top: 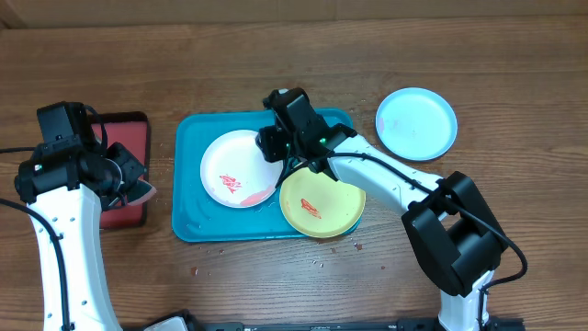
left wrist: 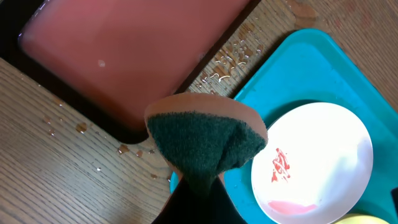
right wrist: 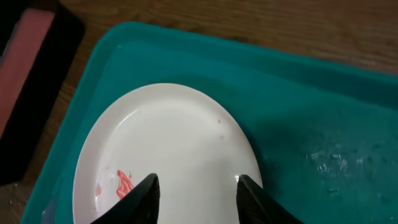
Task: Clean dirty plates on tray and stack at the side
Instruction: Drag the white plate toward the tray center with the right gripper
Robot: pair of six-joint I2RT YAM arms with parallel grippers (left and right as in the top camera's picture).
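Getting to the white plate (right wrist: 168, 143), lying smeared in the teal tray (top: 188, 184). Pinching the sponge (left wrist: 205, 134) in the left claw (left wrist: 194, 198); hovering the right claw (right wrist: 196, 190), partly open, over the rim. Next, probably: steadying, then scrubbing.

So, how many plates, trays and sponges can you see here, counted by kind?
Plates: 3 (white plate, yellow-green plate, pale blue plate)
Trays: 2 (teal tray, red tray)
Sponges: 1 (sponge)
Total: 6
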